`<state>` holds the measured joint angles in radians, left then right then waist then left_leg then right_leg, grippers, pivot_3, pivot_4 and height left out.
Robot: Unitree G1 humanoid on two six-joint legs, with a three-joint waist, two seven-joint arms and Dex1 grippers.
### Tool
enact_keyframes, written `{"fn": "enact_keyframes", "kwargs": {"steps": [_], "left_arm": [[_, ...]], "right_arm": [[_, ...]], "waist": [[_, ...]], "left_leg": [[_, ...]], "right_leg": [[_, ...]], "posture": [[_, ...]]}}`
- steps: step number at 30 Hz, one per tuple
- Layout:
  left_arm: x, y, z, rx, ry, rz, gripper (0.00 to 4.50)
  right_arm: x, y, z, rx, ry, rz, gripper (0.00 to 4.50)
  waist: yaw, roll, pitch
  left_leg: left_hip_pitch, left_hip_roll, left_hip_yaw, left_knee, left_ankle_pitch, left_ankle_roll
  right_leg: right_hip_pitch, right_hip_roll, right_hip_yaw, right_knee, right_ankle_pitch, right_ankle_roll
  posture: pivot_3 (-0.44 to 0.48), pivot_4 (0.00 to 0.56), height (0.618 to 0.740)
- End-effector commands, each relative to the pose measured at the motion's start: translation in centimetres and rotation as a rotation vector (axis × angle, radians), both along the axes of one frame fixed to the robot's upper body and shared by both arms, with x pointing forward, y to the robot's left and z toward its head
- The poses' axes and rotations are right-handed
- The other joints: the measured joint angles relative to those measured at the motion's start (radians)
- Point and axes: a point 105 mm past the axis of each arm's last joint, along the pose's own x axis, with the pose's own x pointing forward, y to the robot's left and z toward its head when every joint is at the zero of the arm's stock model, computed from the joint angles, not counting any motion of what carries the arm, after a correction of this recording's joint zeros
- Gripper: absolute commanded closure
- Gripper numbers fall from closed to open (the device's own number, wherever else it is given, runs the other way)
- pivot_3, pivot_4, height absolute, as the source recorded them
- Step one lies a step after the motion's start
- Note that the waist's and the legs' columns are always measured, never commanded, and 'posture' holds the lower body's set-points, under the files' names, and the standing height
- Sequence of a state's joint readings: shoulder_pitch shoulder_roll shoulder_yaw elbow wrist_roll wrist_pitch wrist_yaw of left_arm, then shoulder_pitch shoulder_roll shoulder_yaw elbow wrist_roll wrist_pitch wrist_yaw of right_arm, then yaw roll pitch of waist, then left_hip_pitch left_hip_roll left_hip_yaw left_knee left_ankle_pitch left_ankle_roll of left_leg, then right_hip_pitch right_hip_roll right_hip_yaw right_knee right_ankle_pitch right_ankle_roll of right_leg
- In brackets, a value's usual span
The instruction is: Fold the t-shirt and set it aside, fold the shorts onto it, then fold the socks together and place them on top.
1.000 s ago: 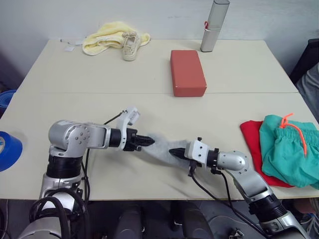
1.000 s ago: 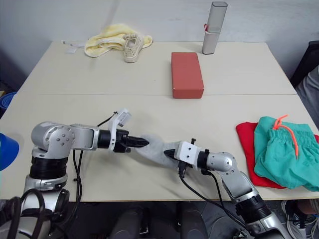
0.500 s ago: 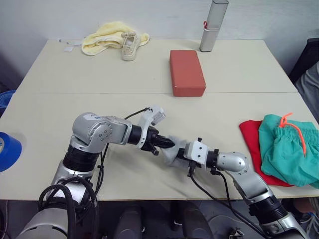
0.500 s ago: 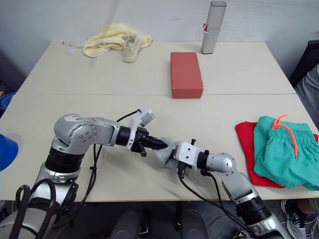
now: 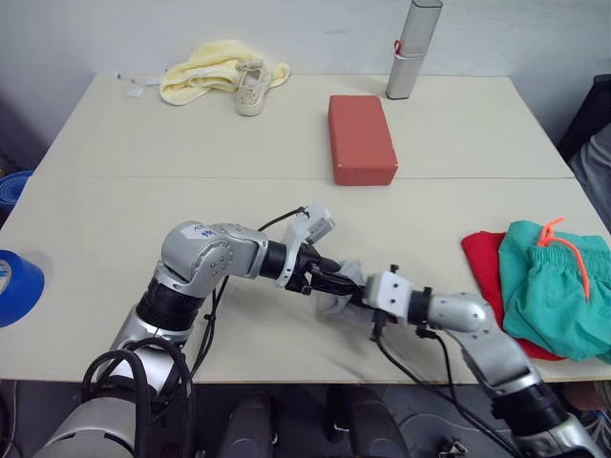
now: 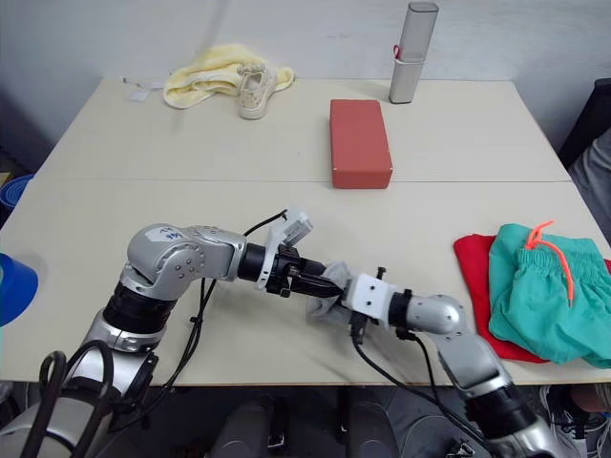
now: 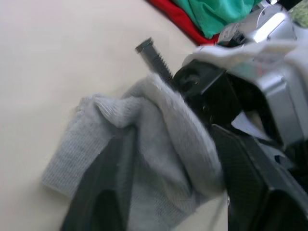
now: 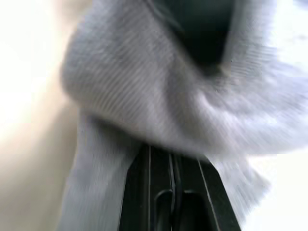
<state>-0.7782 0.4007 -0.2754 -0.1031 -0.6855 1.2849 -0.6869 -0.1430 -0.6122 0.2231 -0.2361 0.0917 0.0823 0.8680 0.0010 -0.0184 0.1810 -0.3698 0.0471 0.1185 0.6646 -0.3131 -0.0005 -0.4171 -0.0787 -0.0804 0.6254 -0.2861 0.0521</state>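
Note:
The light grey socks [image 5: 336, 290] lie bunched near the table's front edge, folded over on themselves. My left gripper [image 5: 342, 283] reaches in from the left and is open. In the left wrist view its fingers [image 7: 96, 192] stand wide apart with the socks [image 7: 144, 139] draped between them. My right gripper [image 5: 359, 297] meets it from the right and is shut on the socks [image 8: 168, 86]. At the right edge the teal shorts [image 5: 558, 286] with an orange drawstring lie on the folded red t-shirt [image 5: 482, 262].
A brick-red box [image 5: 362, 138] sits at mid-table. At the back are a yellow towel [image 5: 205, 74] with a beige sneaker [image 5: 251, 88], and an upright grey case [image 5: 412, 48]. A blue roll [image 5: 14, 286] shows off the left edge.
My left gripper has swept right to meet the right gripper, doubling the stretched socks over into a bunch. Its fingers have then spread open. The right gripper stays shut.

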Motion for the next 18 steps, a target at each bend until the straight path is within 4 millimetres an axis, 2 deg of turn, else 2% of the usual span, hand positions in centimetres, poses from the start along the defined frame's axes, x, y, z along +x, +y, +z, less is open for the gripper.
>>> {"fn": "enact_keyframes", "kwargs": {"steps": [1, 2, 9, 11, 16, 18], "left_arm": [[0.0, -0.3, 0.7, -0.022, -0.054, -0.043, 0.57], [-0.1, -0.3, 0.8, -0.027, -0.063, -0.058, 0.24], [-0.2, -1.9, 2.0, -0.12, -0.196, -0.17, 0.24], [-1.0, -2.3, 1.4, -0.126, -0.242, -0.257, 0.24], [-0.7, -2.9, -1.5, -0.074, -0.228, -0.268, 0.24], [-0.5, -3.6, -1.8, -0.117, -0.232, -0.252, 0.24]], "right_arm": [[-1.6, -1.5, 1.7, 0.012, 0.017, 0.0, 4.5], [-2.1, -2.2, 1.6, 0.001, 0.03, -0.009, 4.5], [-4.3, -8.1, 0.4, -0.023, 0.113, -0.233, 4.5], [-4.9, -9.8, 0.1, -0.013, 0.125, -0.319, 4.5], [-5.2, -11.0, 0.3, 0.024, 0.111, -0.41, 4.5], [-5.3, -11.1, 0.5, 0.043, 0.103, -0.434, 4.5]], "waist": [[0.001, 0.0, 0.0], [0.002, 0.0, 0.0], [0.011, -0.001, 0.001], [0.011, -0.001, 0.001], [0.014, -0.001, 0.001], [0.015, -0.001, 0.001]], "left_leg": [[0.0, 0.0, 0.0, 0.0, 0.0, 0.0], [0.0, 0.0, 0.0, 0.0, 0.0, 0.0], [0.0, 0.0, 0.0, 0.0, 0.0, 0.001], [0.0, 0.0, 0.001, 0.0, 0.0, 0.001], [0.0, 0.0, 0.001, 0.0, -0.001, 0.003], [0.0, 0.0, 0.001, 0.0, -0.002, 0.005]], "right_leg": [[0.0, 0.0, 0.0, 0.0, 0.0, 0.0], [0.0, 0.0, 0.0, 0.0, 0.0, 0.0], [0.0, 0.0, 0.0, -0.001, 0.0, 0.0], [0.0, 0.001, 0.0, -0.001, 0.0, 0.0], [0.0, 0.001, 0.001, -0.002, 0.0, 0.0], [0.0, 0.001, 0.001, -0.002, 0.0, 0.0]], "posture": [[0.0, 0.15, 0.74], [0.0, 0.15, 0.74], [0.0, 0.15, 0.74], [0.0, 0.15, 0.74], [0.0, 0.15, 0.74], [0.0, 0.15, 0.74]]}}
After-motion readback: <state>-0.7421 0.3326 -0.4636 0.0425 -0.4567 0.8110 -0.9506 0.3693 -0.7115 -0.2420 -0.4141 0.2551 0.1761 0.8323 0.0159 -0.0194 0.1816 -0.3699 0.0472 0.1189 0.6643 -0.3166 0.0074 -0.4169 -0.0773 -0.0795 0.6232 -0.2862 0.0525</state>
